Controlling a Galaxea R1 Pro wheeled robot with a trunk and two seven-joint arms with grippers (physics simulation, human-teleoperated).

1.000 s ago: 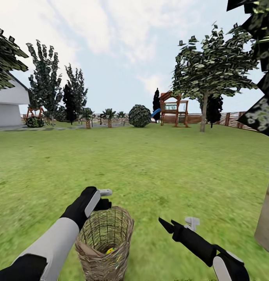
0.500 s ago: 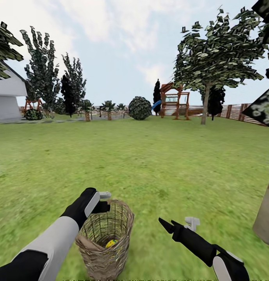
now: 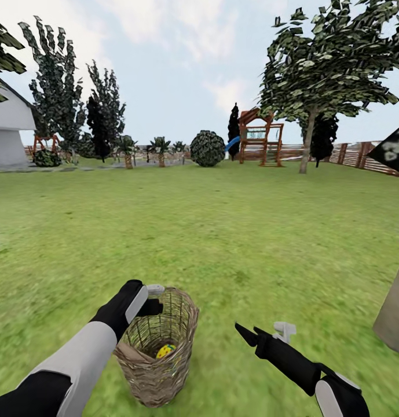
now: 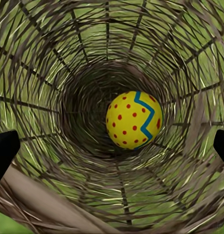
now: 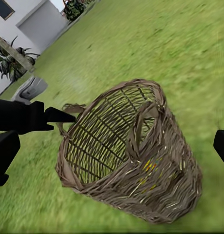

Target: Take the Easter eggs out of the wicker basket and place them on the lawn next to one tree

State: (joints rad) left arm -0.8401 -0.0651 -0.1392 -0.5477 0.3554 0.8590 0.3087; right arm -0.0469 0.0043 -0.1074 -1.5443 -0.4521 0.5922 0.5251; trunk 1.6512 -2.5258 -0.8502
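Observation:
The wicker basket (image 3: 158, 353) stands on the lawn (image 3: 222, 243) just in front of me. One yellow Easter egg (image 4: 134, 119) with red dots and a blue zigzag lies at its bottom, and it shows through the mouth in the head view (image 3: 165, 350). My left gripper (image 3: 152, 296) hangs open at the basket's far rim, looking straight down into it (image 4: 112, 148). My right gripper (image 3: 254, 333) stands open over the grass to the right of the basket (image 5: 134, 156), empty. A pale grey tree trunk (image 3: 395, 315) rises at the right edge.
Another pale-trunked tree (image 3: 306, 147) stands far back on the right, near a wooden playset (image 3: 260, 142) and a slatted fence (image 3: 361, 156). A round bush (image 3: 208, 149), dark trees and a white house (image 3: 8, 130) line the far side.
The camera has moved, so the whole scene sits higher in the picture. My left gripper, earlier above the basket's rim, is now level with it. The right arm keeps its pose.

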